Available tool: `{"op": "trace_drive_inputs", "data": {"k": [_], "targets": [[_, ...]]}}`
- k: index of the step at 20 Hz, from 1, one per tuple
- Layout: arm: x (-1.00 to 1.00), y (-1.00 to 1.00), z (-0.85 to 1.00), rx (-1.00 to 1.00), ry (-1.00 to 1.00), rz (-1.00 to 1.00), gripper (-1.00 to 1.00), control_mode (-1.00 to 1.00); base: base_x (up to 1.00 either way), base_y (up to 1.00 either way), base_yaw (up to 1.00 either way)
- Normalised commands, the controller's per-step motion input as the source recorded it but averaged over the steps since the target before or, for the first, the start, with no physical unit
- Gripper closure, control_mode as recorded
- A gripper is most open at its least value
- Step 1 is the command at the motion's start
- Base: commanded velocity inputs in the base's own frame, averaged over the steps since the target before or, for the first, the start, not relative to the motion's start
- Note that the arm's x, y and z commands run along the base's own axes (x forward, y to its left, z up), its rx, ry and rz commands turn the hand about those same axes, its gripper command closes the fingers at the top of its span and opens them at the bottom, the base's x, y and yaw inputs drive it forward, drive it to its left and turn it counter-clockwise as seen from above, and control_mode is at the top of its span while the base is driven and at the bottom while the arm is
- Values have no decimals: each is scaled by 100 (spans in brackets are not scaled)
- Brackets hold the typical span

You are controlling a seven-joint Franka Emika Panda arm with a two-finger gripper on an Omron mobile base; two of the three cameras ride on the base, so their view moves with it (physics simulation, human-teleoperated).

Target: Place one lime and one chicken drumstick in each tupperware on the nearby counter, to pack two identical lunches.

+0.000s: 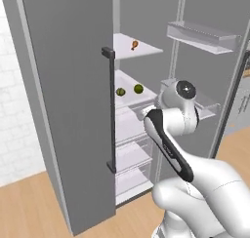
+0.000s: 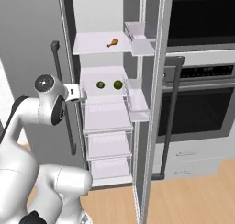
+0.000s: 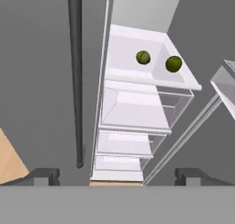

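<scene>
Two limes lie side by side on the fridge's middle shelf, one to the left [image 3: 143, 57] and one to the right [image 3: 173, 64]; the right base view shows both limes too [image 2: 100, 85] [image 2: 118, 84]. One chicken drumstick [image 2: 113, 43] rests on the shelf above them, also seen as the drumstick [image 1: 134, 45] from the left base. My gripper [image 3: 117, 176] is open and empty, just outside the fridge opening, below and short of the limes' shelf. The tupperware and the counter are out of view.
The closed left fridge door [image 1: 68, 110] carries a long dark handle [image 3: 75, 81] close to my hand's left. The right door [image 2: 149, 103] stands open with bins [image 2: 137, 99]. Clear drawers [image 3: 133, 108] sit under the limes. A wall oven [image 2: 202, 103] is at the right.
</scene>
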Motion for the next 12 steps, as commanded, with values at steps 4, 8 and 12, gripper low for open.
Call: {"op": "trace_drive_inputs", "data": {"k": [4, 8, 12], "targets": [[0, 0, 0, 0, 0, 0, -100, 100, 17, -43, 5], [0, 0, 0, 0, 0, 0, -100, 100, 33, -29, 1], [0, 0, 0, 0, 0, 0, -100, 100, 55, -18, 0]]}}
